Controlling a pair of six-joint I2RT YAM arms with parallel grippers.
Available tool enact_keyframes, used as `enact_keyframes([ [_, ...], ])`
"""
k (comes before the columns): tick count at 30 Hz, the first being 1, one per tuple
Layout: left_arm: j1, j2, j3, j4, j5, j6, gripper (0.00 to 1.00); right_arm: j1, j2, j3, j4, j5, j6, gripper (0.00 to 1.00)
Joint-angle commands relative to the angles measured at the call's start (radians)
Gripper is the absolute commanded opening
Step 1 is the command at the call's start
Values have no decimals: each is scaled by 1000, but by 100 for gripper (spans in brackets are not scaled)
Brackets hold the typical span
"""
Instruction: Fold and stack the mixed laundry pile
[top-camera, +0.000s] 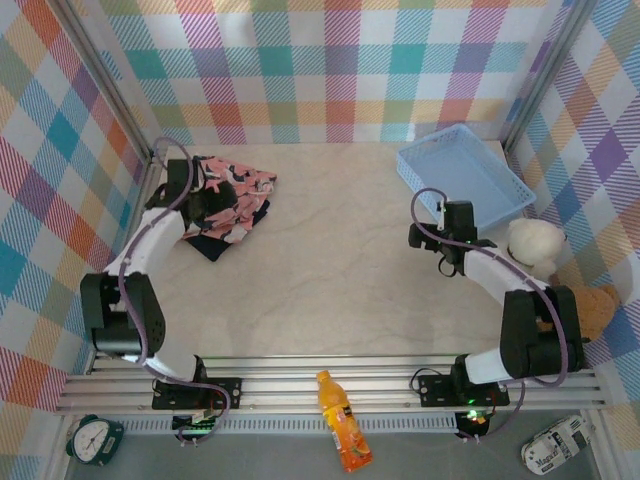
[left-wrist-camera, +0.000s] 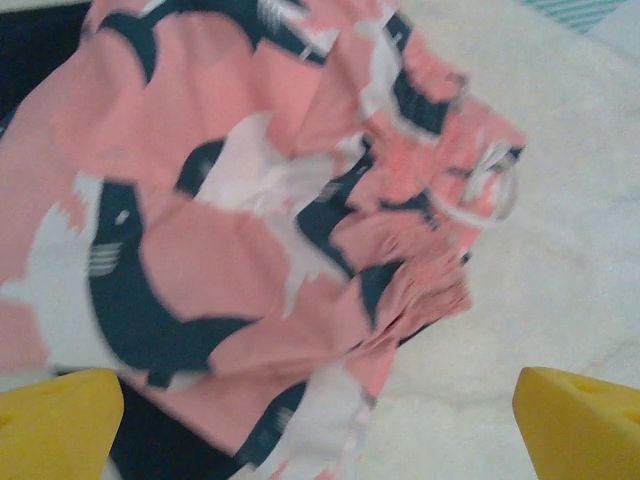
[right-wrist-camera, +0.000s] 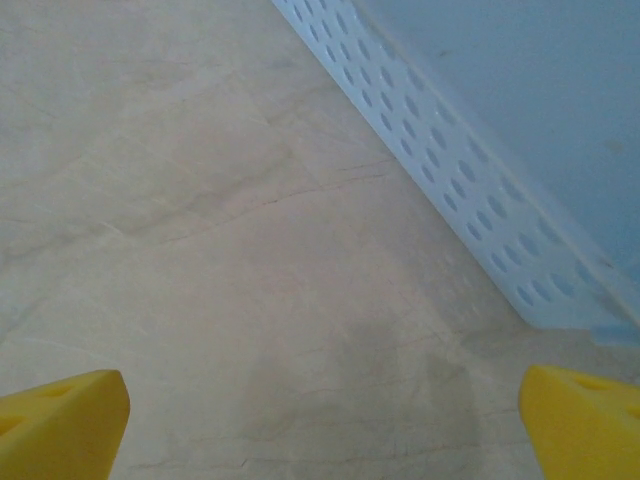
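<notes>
As the big pale bench (top-camera: 340, 260) showed, most of its top had nothing to do with the job, and the washing sat in one heap at the far left corner. Over on the far right lay the light blue basket (top-camera: 462, 178), with no clothes in it. The pink garment (top-camera: 238, 192) with navy-and-white shapes lay bunched and wrinkly on top of the dark navy trousers (top-camera: 212, 246), which poked out under its near edge. I thought the two were stacked in a rough way, but neither looked neatly folded, so most of the folding seemed to be left to do. The left gripper (left-wrist-camera: 320, 425) hung just over the pink garment with its yellow fingers (left-wrist-camera: 60, 425) spread wide and holding nothing. The right gripper (right-wrist-camera: 320, 425) was spread wide too, holding nothing, over bare bench just beside the basket wall and well apart from the clothes.
</notes>
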Motion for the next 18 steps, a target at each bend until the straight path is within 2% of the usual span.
enact_keyframes([
  [1,-8,-37,-158,128,-85,66,100,-5,36,9,194,-21,-87,99],
  [3,-21,-79,-273,255,-115,108,100,-3,58,-16,248,8,-144,99],
  [5,-37,-120,-388,403,-167,142,100,-6,55,-119,436,46,-175,100],
  [7,-37,-138,-471,524,-186,147,100,-21,46,-181,540,38,-165,99],
  [10,-37,-112,-543,675,-181,159,100,-49,68,-256,696,-52,-164,99],
  [13,-43,-74,-582,782,-199,207,100,-125,88,-271,737,-196,-122,99],
  [16,-42,-41,-654,963,-233,225,100,-142,110,-327,854,-229,-116,99],
  [18,-54,-26,-668,998,-240,237,100,-141,106,-325,842,-225,-120,100],
])
